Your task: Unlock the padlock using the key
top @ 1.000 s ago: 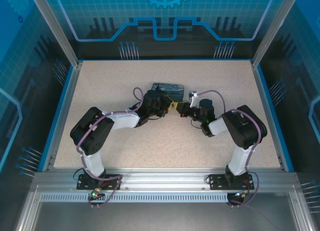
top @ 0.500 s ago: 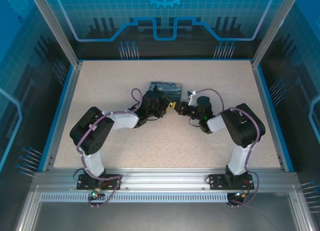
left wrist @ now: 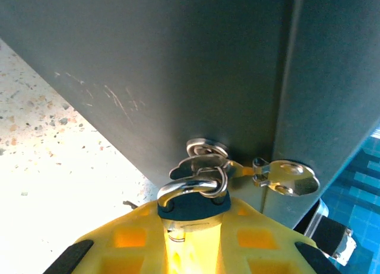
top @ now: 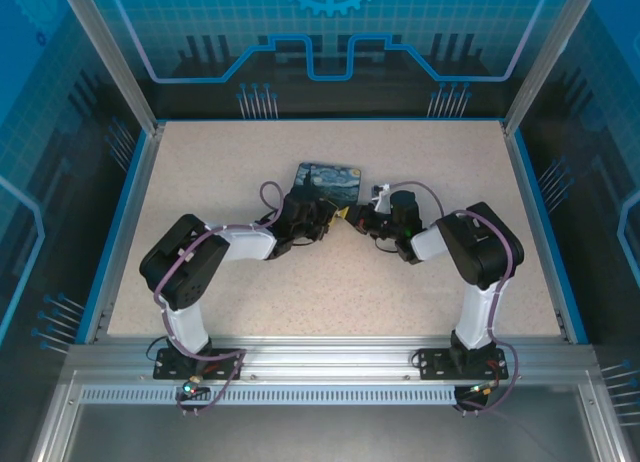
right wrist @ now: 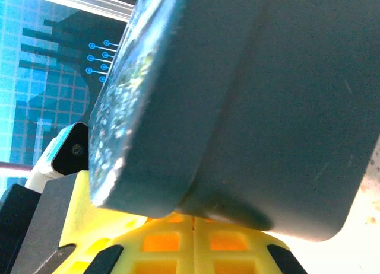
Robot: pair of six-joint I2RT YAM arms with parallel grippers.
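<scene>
Left pincer [left wrist: 191, 226] pinching padlock [left wrist: 193, 192]; hasp [left wrist: 286, 178] just beside; right pincer [right wrist: 194, 225] pressed together by box [right wrist: 255, 108].

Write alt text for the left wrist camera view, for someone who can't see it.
A small padlock, its silvery shackle hooked through a ring on a dark grey box, sits between the yellow jaws of the left gripper at the bottom. A silvery hasp is just to its right, with speckled table on the left.
</scene>
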